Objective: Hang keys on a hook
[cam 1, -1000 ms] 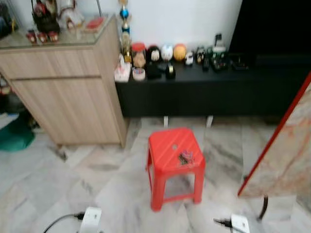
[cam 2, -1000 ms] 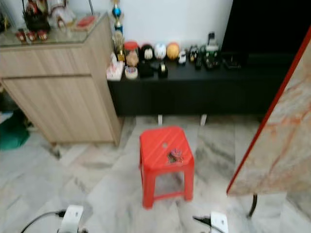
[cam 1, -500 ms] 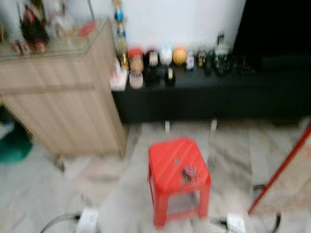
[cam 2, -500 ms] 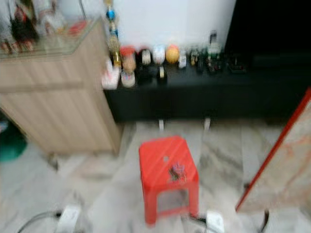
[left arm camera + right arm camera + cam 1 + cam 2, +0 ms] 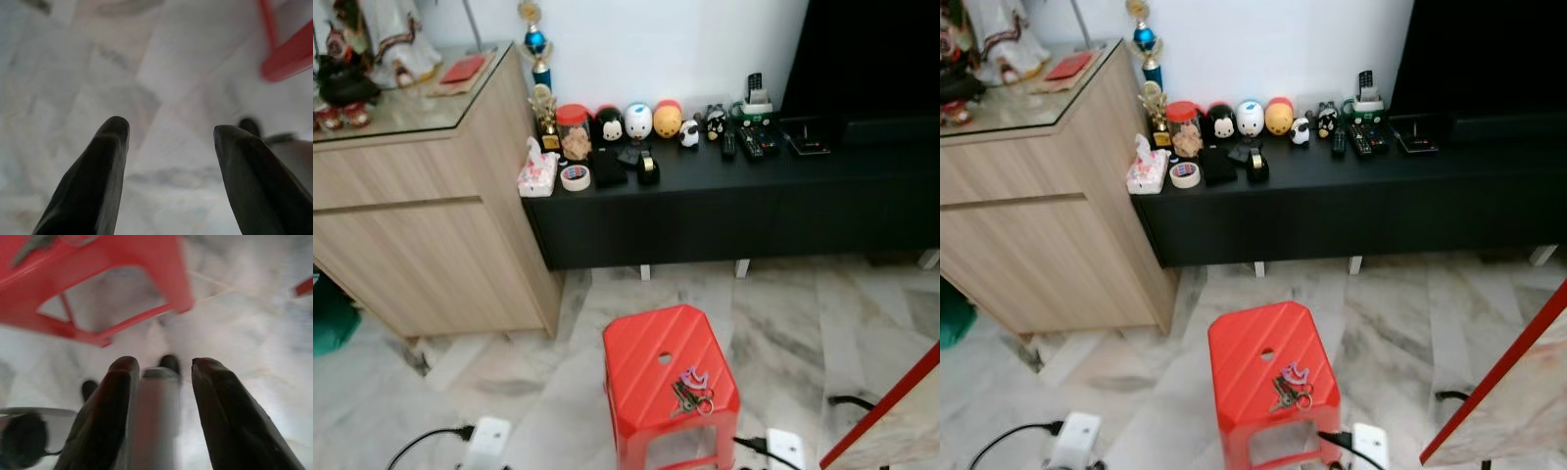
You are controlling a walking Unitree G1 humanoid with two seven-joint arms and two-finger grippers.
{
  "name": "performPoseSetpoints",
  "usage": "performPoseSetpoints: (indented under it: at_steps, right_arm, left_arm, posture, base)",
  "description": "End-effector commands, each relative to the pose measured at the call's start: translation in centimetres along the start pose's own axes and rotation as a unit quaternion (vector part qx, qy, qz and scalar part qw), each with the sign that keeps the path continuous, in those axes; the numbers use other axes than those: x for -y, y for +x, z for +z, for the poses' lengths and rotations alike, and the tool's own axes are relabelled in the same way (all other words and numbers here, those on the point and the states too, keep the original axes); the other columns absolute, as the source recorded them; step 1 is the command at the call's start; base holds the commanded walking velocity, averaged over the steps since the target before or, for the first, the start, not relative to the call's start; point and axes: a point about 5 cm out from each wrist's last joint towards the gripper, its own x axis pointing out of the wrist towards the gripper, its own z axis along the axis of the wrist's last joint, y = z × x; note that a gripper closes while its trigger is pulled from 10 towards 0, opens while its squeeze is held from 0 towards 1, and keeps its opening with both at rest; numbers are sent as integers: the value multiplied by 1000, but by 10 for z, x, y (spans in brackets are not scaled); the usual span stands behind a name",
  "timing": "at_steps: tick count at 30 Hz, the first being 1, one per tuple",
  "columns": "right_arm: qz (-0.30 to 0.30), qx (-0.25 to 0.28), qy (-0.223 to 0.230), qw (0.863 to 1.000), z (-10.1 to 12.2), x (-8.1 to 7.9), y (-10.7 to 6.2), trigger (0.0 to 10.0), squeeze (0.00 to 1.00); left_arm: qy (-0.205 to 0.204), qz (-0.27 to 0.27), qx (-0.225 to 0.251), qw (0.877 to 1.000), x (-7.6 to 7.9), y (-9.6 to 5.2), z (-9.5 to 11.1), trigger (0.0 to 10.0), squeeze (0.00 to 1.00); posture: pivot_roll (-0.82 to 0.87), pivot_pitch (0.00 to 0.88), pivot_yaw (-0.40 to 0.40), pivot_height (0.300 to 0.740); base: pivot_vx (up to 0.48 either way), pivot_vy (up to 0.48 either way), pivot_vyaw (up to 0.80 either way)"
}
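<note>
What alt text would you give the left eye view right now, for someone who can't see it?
A bunch of keys lies on a red plastic stool on a marble floor. Behind it, a low black cabinet holds small figurines, with a wooden cabinet to its left.

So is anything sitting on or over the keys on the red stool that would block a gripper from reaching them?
Nothing visible does. The keys lie uncovered on top of the stool, near its front right corner, with nothing lying on them. The right gripper hangs open low beside the stool; the left gripper is open over the floor.
</note>
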Motion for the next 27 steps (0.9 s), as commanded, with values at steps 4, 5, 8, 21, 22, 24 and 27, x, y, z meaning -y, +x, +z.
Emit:
performPoseSetpoints:
  at_steps: [4,5,8,21,22,24,27]
  right_arm:
    - [10,59,-33,998,21,-12,2,10000,0]
    - [11,76,-41,996,30,-16,2,10000,0]
    - [8,114,-55,992,45,-17,1,10000,0]
    - [34,380,-117,917,144,-30,-29,10000,0]
    - [37,394,-120,910,145,-31,-32,10000,0]
    - [34,420,-103,901,145,-28,-38,10000,0]
    - [23,427,-101,898,142,-25,-40,10000,0]
  left_arm:
    - [-25,21,22,999,-6,-2,-7,10000,0]
    - [-31,24,30,999,-6,-2,-6,10000,0]
    - [-51,34,60,996,-4,-3,-2,10000,0]
    - [-5,2,426,905,-30,-41,132,10000,0]
    - [-3,-2,437,899,-28,-44,134,10000,0]
    - [-9,-5,463,886,-23,-55,134,10000,0]
    - [-19,2,476,879,-21,-62,134,10000,0]
  posture:
    - [11,0,29,740]
    - [11,0,29,740]
    - [21,0,14,740]
    - [51,0,-32,740]
    - [56,0,-35,740]
    - [53,0,-36,740]
    - [54,0,-40,740]
  base:
    - [0,0,0]
    - [0,0,0]
    - [0,0,0]
    - [0,0,0]
    - [0,0,0]
    - [0,0,0]
    - [0,0,0]
